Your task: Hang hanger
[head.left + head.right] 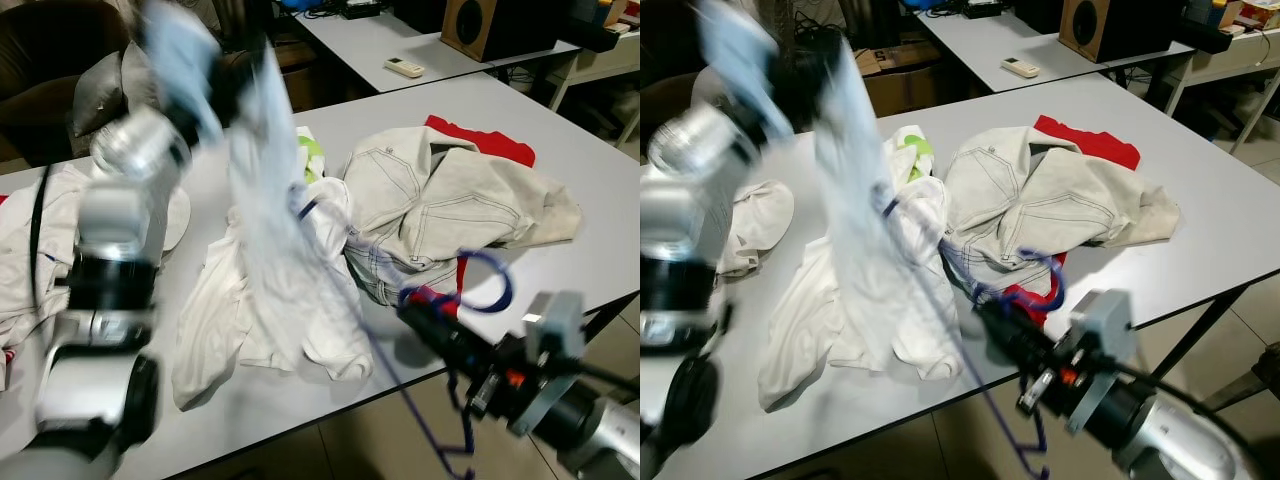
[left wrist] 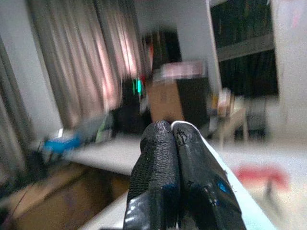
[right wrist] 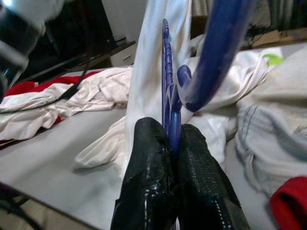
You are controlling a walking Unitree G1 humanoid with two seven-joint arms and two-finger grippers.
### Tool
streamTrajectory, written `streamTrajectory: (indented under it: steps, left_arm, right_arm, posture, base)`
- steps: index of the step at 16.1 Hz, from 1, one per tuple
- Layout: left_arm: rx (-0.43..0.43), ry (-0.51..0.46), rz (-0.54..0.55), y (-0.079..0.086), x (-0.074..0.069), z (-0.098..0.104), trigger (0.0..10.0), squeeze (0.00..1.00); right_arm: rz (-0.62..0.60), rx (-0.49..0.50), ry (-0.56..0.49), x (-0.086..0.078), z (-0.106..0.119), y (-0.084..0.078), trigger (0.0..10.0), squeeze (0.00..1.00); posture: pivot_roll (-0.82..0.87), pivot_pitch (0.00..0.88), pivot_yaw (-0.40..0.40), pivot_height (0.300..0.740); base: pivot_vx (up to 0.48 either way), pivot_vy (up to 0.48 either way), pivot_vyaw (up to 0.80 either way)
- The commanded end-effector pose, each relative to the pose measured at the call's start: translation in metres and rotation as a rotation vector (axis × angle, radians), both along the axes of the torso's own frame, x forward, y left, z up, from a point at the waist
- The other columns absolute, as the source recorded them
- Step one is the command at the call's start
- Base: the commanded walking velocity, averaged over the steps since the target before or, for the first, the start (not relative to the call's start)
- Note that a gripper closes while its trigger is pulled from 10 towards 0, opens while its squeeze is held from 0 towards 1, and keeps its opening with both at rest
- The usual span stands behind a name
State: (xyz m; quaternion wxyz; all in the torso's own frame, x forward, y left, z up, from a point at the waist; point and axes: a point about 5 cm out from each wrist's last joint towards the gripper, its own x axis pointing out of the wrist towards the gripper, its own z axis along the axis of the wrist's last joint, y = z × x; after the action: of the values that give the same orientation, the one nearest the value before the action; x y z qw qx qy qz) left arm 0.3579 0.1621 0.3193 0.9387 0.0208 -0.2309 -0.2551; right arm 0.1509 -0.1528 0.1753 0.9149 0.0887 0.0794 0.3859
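Note:
My left gripper (image 1: 222, 82) is raised over the table's far left, blurred, and shut on a pale blue-white shirt (image 1: 265, 190) that hangs from it down to the tabletop. In the left wrist view its fingers (image 2: 163, 143) press together with the cloth's edge (image 2: 230, 191) beside them. Off the table's front edge at the right, my right gripper (image 1: 432, 320) is shut on a blue hanger (image 1: 487, 283). The hook curls above the fingers and a thin blue arm of the hanger runs into the hanging shirt. The right wrist view has the hanger (image 3: 169, 72) pinched between the fingers (image 3: 148, 158).
A grey table (image 1: 600, 170) carries a heap of white clothes (image 1: 300, 320), a beige denim garment (image 1: 450, 200), a red one (image 1: 490, 140) and more white cloth (image 1: 30, 240) at the left. Behind stand a second table with a remote (image 1: 404, 67), a speaker (image 1: 480, 25) and a dark armchair (image 1: 50, 60).

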Motion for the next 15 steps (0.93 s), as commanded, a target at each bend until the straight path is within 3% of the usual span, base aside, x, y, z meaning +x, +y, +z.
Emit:
streamTrajectory:
  steps: [1,5,9,13,15]
  left_arm:
    - [-0.072,-0.049,-0.011,0.007,-0.004,0.015,0.0,0.0]
    - [-0.054,-0.072,-0.106,0.002,-0.012,0.02,0.0,0.0]
    - [-0.051,-0.089,-0.196,-0.001,-0.022,0.022,0.0,0.0]
    - [-0.151,-0.137,-0.17,0.016,-0.026,0.036,0.0,0.0]
    - [-0.298,-0.226,-0.144,0.036,-0.033,0.061,0.0,0.0]
  right_arm:
    - [0.037,0.006,0.005,-0.003,0.002,0.004,10.0,0.0]
    - [0.035,-0.027,0.032,-0.002,-0.004,0.006,10.0,0.0]
    - [-0.107,-0.076,0.008,0.018,-0.008,-0.003,10.0,0.0]
    - [-0.186,-0.125,-0.029,0.041,-0.008,-0.011,10.0,0.0]
    - [-0.304,-0.077,-0.186,0.068,0.02,-0.021,10.0,0.0]
  posture:
    - [-0.08,0.0,0.112,0.74]
    - [-0.07,0.0,0.116,0.74]
    - [-0.07,0.0,0.116,0.74]
    - [-0.06,0.0,0.111,0.74]
    - [-0.05,0.0,0.095,0.74]
  base:
    - [0.0,0.0,0.0]
    - [0.0,0.0,0.0]
    - [0.0,0.0,0.0]
    - [0.0,0.0,0.0]
    - [0.0,0.0,0.0]
